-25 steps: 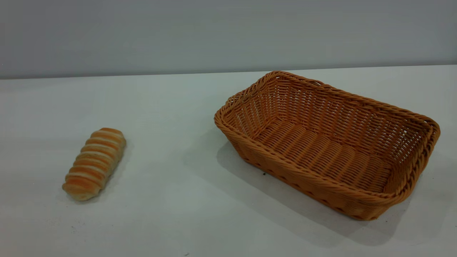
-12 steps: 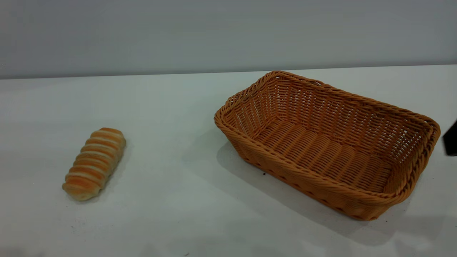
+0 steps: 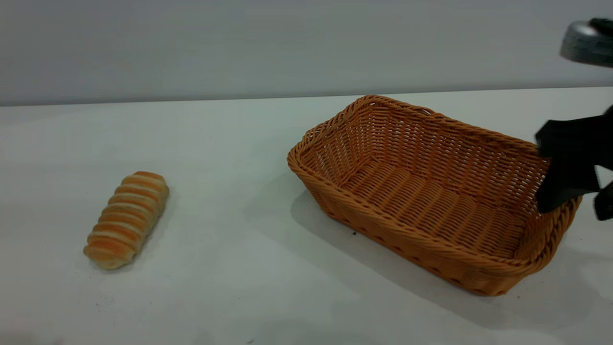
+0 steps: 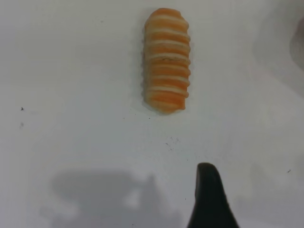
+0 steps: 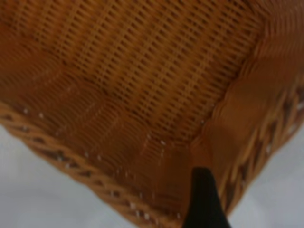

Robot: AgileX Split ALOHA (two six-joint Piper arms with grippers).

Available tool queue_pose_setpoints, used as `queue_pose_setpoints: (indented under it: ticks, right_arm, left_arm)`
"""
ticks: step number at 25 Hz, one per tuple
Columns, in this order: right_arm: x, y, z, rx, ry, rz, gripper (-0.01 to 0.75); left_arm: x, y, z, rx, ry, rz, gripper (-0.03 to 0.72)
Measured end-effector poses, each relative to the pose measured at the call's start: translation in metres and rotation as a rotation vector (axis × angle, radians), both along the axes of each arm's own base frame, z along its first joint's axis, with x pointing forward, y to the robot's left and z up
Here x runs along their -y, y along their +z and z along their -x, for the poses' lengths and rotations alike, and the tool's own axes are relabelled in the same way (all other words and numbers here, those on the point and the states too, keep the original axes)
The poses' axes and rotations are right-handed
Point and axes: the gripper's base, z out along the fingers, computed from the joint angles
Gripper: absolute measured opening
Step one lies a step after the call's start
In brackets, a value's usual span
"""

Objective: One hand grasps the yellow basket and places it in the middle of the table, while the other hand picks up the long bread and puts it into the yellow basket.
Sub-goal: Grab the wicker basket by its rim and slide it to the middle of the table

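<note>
The long bread (image 3: 127, 220), striped golden-orange and cream, lies on the white table (image 3: 230, 158) at the left. The yellow basket (image 3: 407, 191), a large woven orange-tan one, stands empty at the right. My right gripper (image 3: 574, 211) is open at the basket's right end. One finger (image 3: 562, 177) is inside the end wall and the other is outside it. The right wrist view shows the basket's inside corner (image 5: 156, 137) and one black fingertip (image 5: 203, 183). My left gripper is out of the exterior view. Its one visible fingertip (image 4: 207, 175) hovers open above the table, short of the bread (image 4: 166, 59).
A grey wall (image 3: 287, 43) runs behind the table's far edge. Bare tabletop lies between the bread and the basket. A metal part of the right arm (image 3: 586, 43) shows at the top right corner.
My right gripper has come in from the right edge and now straddles the basket's right end wall. The bread and the basket have not moved.
</note>
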Motion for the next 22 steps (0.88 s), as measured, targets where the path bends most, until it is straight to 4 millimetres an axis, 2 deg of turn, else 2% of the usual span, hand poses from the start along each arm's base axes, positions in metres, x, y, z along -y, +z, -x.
queue_pose_setpoints:
  ticks: [7,13,17,19,22]
  right_arm:
    - [-0.002,-0.022,-0.019,-0.036,-0.010,0.015,0.520]
    - [0.014,-0.034,-0.026,-0.051,-0.069,0.023,0.520]
    - [0.016,-0.039,-0.029,-0.048,-0.078,0.028,0.516]
    - [0.015,-0.043,-0.031,-0.055,-0.079,0.030,0.491]
    - [0.016,-0.052,-0.033,-0.068,-0.081,0.035,0.399]
  left_arm:
    - [0.000,0.000,0.000,0.000,0.000,0.000,0.540]
    - [0.000,0.000,0.000,0.002,-0.009,-0.009,0.540]
    - [0.000,0.000,0.000,0.002,-0.013,-0.013,0.540]
    - [0.000,0.000,0.000,0.003,-0.014,-0.014,0.540]
    - [0.000,0.000,0.000,0.003,-0.014,-0.014,0.540]
